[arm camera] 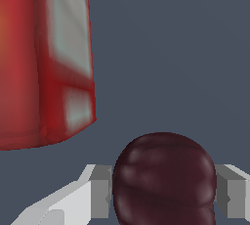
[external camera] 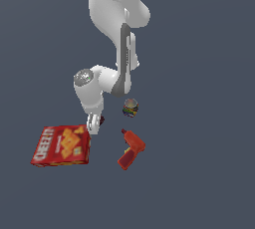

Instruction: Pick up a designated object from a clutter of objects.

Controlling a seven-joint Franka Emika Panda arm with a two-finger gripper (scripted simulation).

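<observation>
The designated object, a small dark maroon ball [arm camera: 164,170], sits between my gripper's [arm camera: 163,197] two grey fingers, and both pads touch its sides. From the exterior view only a sliver of the maroon ball [external camera: 102,120] shows beside the gripper [external camera: 94,125], which points down just off the upper right corner of the red Cheez-It box [external camera: 62,146]. The rest of the clutter lies toward the exterior view's right: a small striped ball [external camera: 131,108] and a red-orange drill-shaped thing [external camera: 130,149].
The Cheez-It box [arm camera: 44,57] lies close beside the gripper in the wrist view. The white arm [external camera: 117,34] reaches down from the top of the exterior view. Everything rests on a plain dark grey floor [external camera: 199,123].
</observation>
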